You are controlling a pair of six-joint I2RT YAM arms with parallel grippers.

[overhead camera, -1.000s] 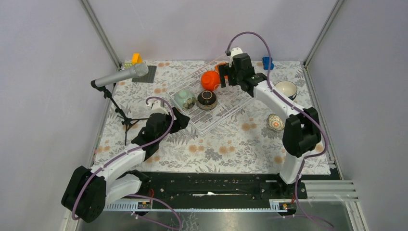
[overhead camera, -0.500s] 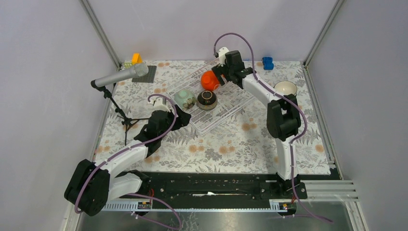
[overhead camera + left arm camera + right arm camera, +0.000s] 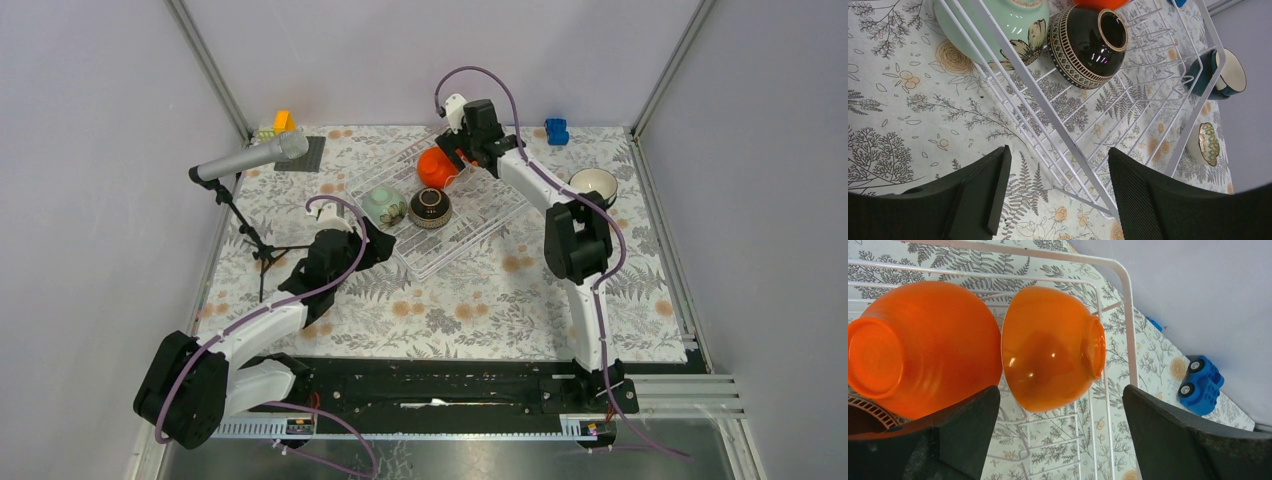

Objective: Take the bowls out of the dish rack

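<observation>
Flowered cloth covers the counter, with the dish rack set askew toward the back. Four bowls are in the rack. One orange bowl touches a second orange bowl at the far corner, and a pale green bowl and a dark patterned bowl sit side by side nearer. The right jaws stand wide with the second orange bowl framed between them; contact cannot be told. The left jaws stand wide above the rack's near corner, holding nothing. A teal bowl and a white patterned bowl rest on the counter outside the rack.
</observation>
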